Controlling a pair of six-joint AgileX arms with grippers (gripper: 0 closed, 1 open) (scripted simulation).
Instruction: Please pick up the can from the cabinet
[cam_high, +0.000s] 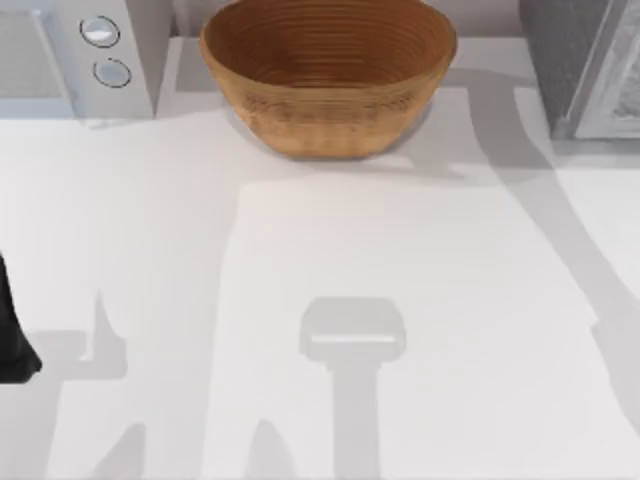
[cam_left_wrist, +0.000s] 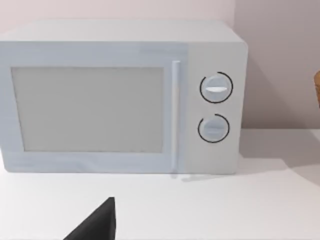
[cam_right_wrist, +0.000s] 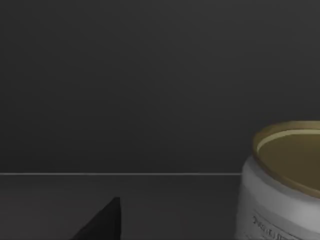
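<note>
Can (cam_right_wrist: 282, 185) upright in dark cabinet (cam_right_wrist: 125, 85), gold lid up

Ribbed woven basket (cam_high: 328, 75), smooth matt white table (cam_high: 400, 300), glossy can (cam_right_wrist: 282, 185) with brassy metal lid.

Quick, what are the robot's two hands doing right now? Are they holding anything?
Left gripper: cannot be told, near the microwave.
Right gripper: cannot be told, in the dark cabinet near the can, not holding it.

Wicker basket (cam_high: 328, 75) at table (cam_high: 400, 300) back; microwave (cam_left_wrist: 120, 97) to its left.
</note>
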